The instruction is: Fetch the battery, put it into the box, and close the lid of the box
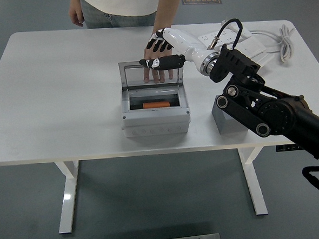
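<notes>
White table [55, 104], near edge at bottom. Grey box [155, 115] sits near the table's front-centre, open, its clear lid [150, 74] standing up at the back edge. Orange battery [155, 104] lies flat inside the box, lengthwise left-right, nothing touching it. Right of the box, a small grey block [222, 119] stands on the table, partly hidden by the right arm [267, 113]. That arm comes in from lower right, black links, white forearm, reaching up over the box's far right corner. Right hand [163, 48] is above the lid's top edge, fingers spread and relaxed, empty; thumb stretched left along the lid's top rim, contact unclear. Behind the lid a person's hand [158, 59] rests fingers-down on the table, seen partly through the clear lid. Person stands at the far side. Far right: white power strips [228, 39], cable [285, 36], a purple dish [243, 70] under one strip. Left arm out of view.
</notes>
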Robot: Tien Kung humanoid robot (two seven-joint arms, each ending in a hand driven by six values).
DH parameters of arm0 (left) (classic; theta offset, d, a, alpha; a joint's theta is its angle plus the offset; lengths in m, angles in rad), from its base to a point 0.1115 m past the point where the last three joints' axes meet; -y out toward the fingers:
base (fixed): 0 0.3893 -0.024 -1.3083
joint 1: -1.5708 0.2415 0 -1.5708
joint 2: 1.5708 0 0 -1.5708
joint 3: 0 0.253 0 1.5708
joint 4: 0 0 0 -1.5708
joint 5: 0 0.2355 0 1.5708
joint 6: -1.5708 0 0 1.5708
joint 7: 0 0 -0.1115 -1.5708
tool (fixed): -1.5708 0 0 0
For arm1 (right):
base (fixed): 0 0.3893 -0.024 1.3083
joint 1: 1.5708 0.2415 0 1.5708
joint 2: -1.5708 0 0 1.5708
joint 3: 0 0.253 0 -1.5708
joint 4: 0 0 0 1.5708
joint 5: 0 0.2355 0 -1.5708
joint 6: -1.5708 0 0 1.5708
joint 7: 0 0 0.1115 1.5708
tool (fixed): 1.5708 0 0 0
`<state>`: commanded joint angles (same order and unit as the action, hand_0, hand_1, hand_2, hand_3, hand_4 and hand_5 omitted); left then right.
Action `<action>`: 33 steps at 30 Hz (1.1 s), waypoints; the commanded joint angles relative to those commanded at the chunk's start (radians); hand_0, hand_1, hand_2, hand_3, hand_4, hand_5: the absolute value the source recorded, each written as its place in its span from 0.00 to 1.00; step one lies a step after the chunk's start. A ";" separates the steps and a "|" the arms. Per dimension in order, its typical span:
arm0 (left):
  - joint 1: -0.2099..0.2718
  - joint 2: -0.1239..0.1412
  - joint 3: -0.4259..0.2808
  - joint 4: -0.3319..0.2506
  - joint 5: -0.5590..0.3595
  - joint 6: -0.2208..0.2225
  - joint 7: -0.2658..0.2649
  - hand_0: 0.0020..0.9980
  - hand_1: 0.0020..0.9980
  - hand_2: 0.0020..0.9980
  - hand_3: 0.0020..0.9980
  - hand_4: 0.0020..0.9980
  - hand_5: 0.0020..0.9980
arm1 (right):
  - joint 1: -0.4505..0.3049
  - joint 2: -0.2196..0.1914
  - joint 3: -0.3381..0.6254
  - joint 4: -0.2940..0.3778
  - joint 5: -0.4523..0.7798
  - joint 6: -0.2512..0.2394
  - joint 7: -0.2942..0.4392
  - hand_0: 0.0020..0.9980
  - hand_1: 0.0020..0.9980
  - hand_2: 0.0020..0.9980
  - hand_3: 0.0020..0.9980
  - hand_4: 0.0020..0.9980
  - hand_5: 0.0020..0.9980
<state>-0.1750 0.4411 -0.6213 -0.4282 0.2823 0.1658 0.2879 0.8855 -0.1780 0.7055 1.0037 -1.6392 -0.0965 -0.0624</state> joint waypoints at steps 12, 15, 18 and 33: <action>-0.007 0.001 -0.007 0.000 0.016 -0.001 0.005 0.64 0.71 0.57 0.56 0.60 0.05 | -0.001 0.037 0.026 -0.077 0.143 0.020 0.005 0.99 0.80 0.78 0.80 1.00 1.00; -0.009 0.002 -0.008 0.000 0.019 -0.001 0.006 0.64 0.71 0.57 0.56 0.60 0.05 | 0.000 0.042 0.019 -0.084 0.154 0.016 0.001 0.99 0.80 0.78 0.80 1.00 1.00; -0.010 0.002 -0.009 0.000 0.020 -0.001 0.006 0.64 0.71 0.57 0.56 0.60 0.05 | 0.001 0.048 0.005 -0.085 0.158 0.011 -0.003 1.00 0.83 0.80 0.81 1.00 1.00; -0.013 0.002 -0.004 0.001 0.012 0.000 -0.004 0.65 0.71 0.57 0.56 0.60 0.04 | -0.003 0.032 -0.088 -0.054 0.183 0.023 -0.028 1.00 0.83 0.80 0.83 1.00 1.00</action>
<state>-0.1880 0.4435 -0.6249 -0.4270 0.2948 0.1662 0.2839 0.8821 -0.1457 0.6180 0.9502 -1.4566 -0.0735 -0.0907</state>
